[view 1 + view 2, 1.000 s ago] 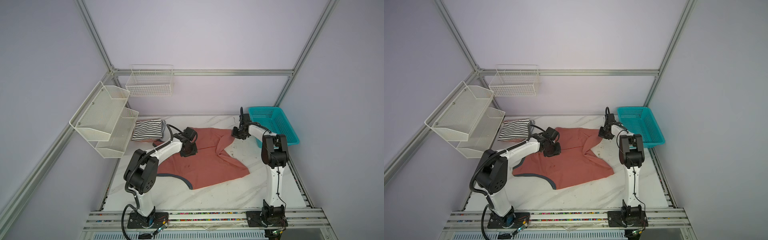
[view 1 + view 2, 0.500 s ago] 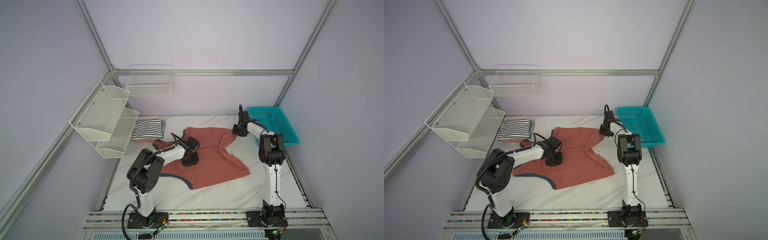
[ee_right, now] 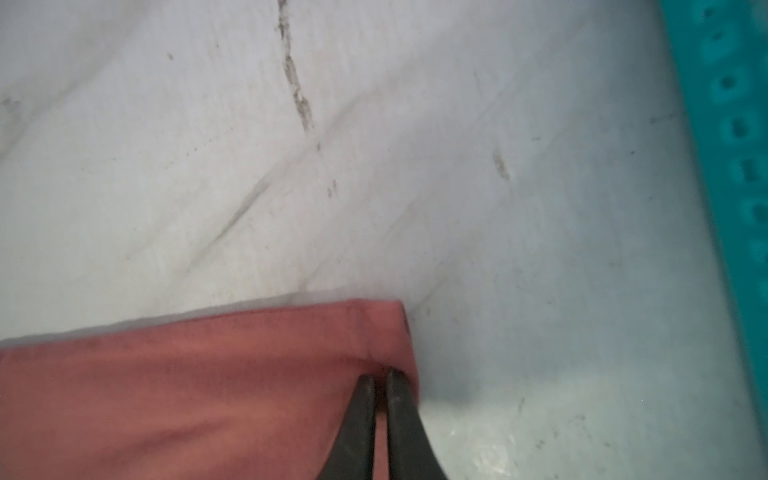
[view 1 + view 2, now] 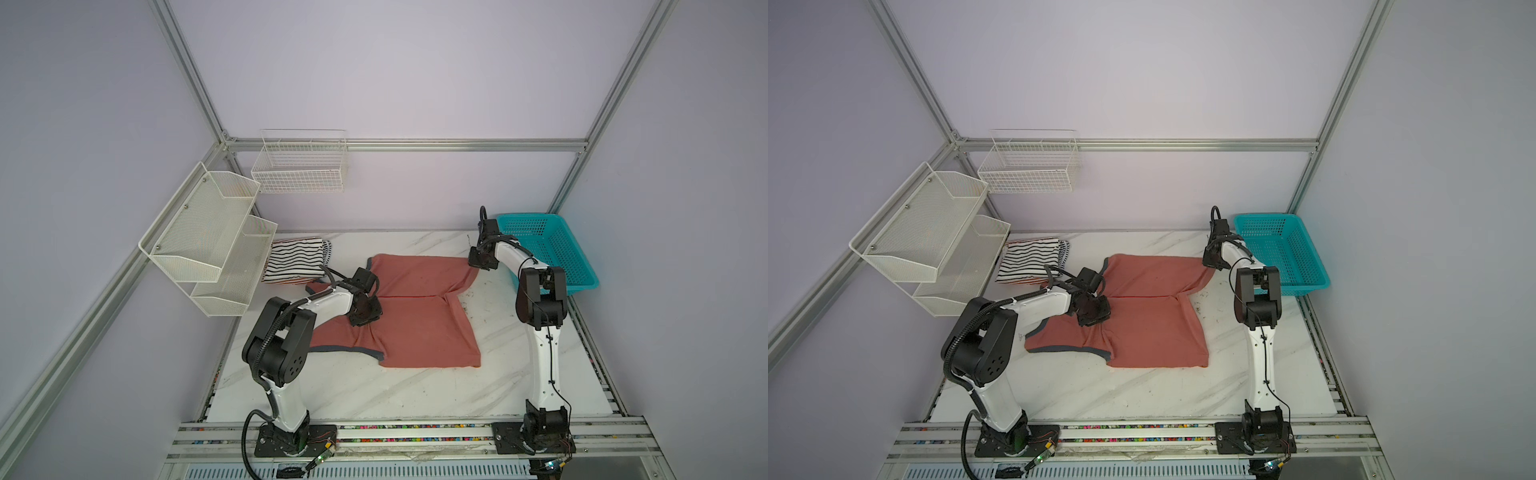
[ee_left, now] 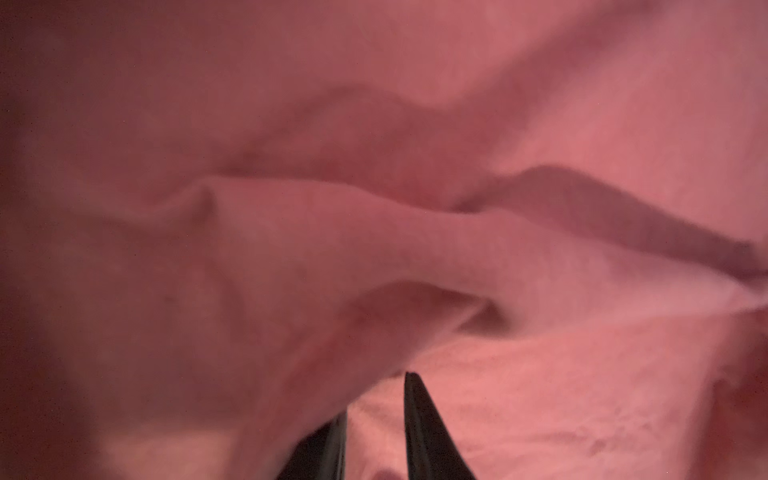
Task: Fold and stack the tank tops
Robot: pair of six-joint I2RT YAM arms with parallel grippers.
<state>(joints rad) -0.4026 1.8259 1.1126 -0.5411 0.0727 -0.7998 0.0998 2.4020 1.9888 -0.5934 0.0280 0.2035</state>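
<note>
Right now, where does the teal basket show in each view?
In a top view: basket at the far right, just past the right end effector.
In a top view: same spot.
Left wrist: not in it; only the top shows.
Right wrist: a strip of its perforated wall.
Shared landmark: the top's corner pinched by the right end effector, beside the basket in both top views.

No legible text, label or number shows on the salmon-red tank top [image 4: 419, 328] or basket [image 4: 584, 286].

White marble table [image 4: 374, 395] carries a salmon tank top [image 4: 424, 332], folded striped tops [image 4: 297, 259] and a turquoise basket [image 4: 548, 245]
</note>
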